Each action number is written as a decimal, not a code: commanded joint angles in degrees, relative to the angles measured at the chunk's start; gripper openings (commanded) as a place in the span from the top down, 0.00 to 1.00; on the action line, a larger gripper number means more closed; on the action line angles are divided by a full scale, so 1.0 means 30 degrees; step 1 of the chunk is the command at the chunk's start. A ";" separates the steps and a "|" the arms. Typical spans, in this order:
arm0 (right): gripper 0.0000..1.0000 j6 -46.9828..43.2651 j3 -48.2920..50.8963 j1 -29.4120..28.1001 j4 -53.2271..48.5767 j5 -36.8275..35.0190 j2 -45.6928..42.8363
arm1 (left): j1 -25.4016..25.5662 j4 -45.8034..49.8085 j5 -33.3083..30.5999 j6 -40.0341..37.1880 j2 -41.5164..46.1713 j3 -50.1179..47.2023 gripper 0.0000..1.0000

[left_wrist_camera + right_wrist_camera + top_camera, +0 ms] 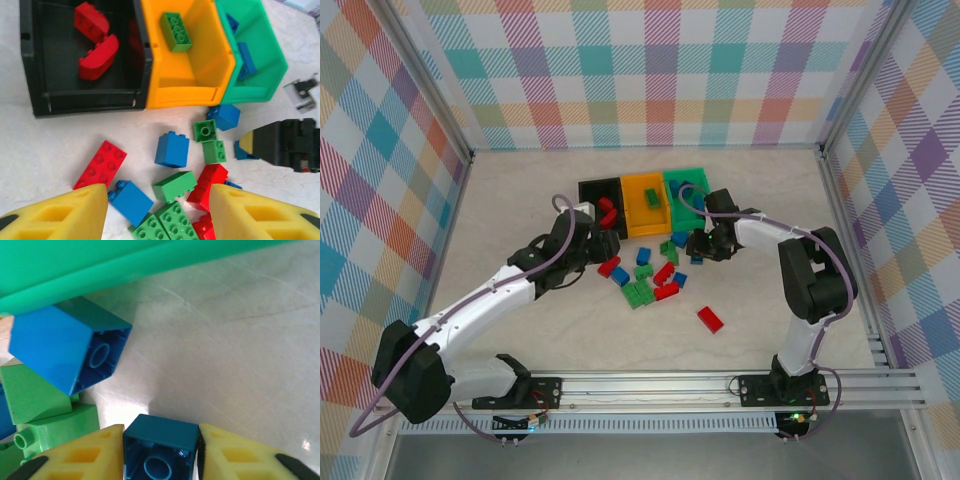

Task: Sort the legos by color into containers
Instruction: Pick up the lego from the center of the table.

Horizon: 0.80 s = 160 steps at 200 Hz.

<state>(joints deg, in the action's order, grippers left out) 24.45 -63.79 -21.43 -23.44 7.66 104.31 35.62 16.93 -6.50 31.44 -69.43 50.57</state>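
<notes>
Right wrist: your right gripper [161, 450] clamps a blue brick [160, 432] just below the green bin [125, 265], where blues seem to go; left gripper [159, 200] hangs spread over the pile [174, 186].

The left gripper [603, 243] and right gripper [700, 247] are hanging at either side of the legos [642, 288] lying scattered on the desk [520, 200] just before the joined black bin [595, 190], orange-yellow bin [642, 222] and green bin [690, 173], one red lego [710, 319] lying apart.
</notes>
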 commanded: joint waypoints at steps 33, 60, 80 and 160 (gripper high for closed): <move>0.67 -0.0171 0.0232 -0.0004 -0.0139 0.0178 -0.0244 | 0.0128 0.0719 -0.0620 0.0915 0.0447 -0.1297 0.45; 0.53 -0.0264 -0.0256 -0.0133 -0.0602 -0.0083 0.0253 | 0.0140 0.0502 -0.0795 0.1046 0.0669 -0.1772 0.45; 0.50 -0.0300 -0.0561 -0.0420 -0.0914 -0.0500 0.0642 | 0.0140 0.0639 -0.0905 0.1090 0.0765 -0.1869 0.45; 0.68 -0.0327 -0.0898 -0.0971 -0.1338 -0.1111 0.0731 | 0.0140 0.0725 -0.1084 0.1310 0.1278 -0.2659 0.45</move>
<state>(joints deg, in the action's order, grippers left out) 23.81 -66.30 -23.70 -26.22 3.73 106.24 35.62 18.33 -8.69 34.33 -67.24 44.03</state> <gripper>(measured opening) 0.343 0.554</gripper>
